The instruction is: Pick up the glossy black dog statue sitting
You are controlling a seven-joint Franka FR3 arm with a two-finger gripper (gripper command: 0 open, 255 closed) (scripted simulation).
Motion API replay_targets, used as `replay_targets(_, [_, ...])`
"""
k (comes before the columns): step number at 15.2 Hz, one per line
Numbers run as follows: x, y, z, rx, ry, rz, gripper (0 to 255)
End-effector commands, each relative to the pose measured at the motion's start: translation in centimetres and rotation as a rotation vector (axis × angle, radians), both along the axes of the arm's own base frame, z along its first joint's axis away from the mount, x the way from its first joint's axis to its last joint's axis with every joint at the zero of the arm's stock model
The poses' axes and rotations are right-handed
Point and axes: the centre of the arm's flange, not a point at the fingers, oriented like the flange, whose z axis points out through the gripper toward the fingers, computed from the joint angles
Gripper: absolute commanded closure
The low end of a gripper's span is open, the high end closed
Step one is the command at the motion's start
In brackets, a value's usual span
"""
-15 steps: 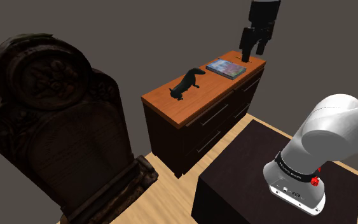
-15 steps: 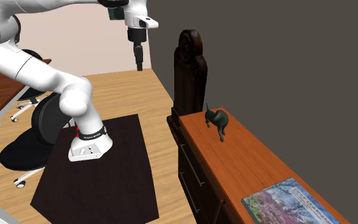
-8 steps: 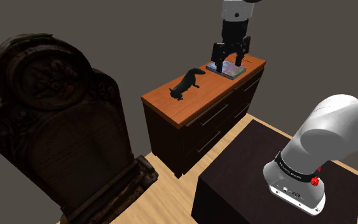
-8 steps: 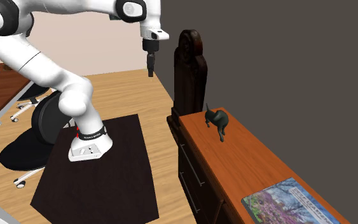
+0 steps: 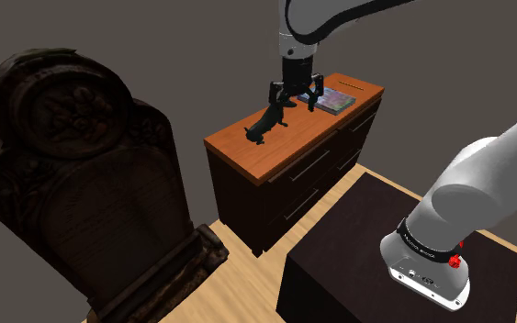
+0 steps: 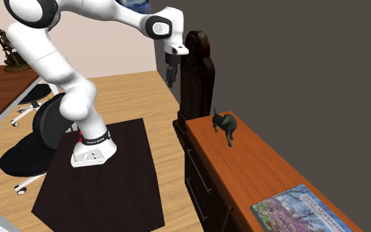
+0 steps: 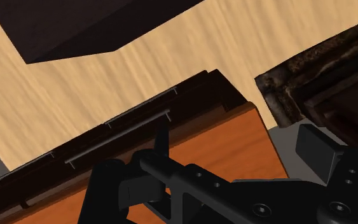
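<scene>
Gripper (image 5: 295, 96) wide open: 2 black fingers (image 5: 273, 95) stand well apart and point down, with nothing between them. It holds nothing.

Shoulder view: the gripper hangs over the bench (image 5: 275, 156). It is drawn against the end of the dog statue (image 5: 265, 123) nearer a book (image 5: 331, 98). That overlap is line of sight only. The second exterior view puts the gripper (image 6: 171, 78) clear of the dog statue (image 6: 225, 126), higher and toward that view's left, in front of a tall dark carved piece (image 6: 197, 66). No contact with the statue.

Dog statue: black, glossy and long-bodied, on the bench's orange-brown top, with a thin tail raised in the second exterior view. It sits toward the end of the bench nearest the carved piece. The book has a colourful cover and lies flat at the opposite end, well apart from the dog statue.

Bench: a dark chest of drawers with slim bar handles under the orange-brown top, set against a grey wall. The wrist view looks down on 1 corner of that top (image 7: 234, 137), a drawer front with its handles (image 7: 117, 130), the light wood floor (image 7: 63, 89) and the black stand (image 7: 75, 25).

The white arm arches from the stand (image 5: 357, 266) up and across to the bench. The second exterior view also shows a black office chair (image 6: 26, 158) on the wood floor behind the stand.
</scene>
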Motion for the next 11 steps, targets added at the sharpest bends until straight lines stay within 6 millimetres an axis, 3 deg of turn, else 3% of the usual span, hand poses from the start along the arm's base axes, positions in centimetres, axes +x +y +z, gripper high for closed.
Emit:
replay_targets(1, [2.2,0.5,-1.4,-0.01,-0.002,-0.06,0])
replay_targets(11, [13.0,0.3,-9.4,-0.06,-0.002,-0.343,0])
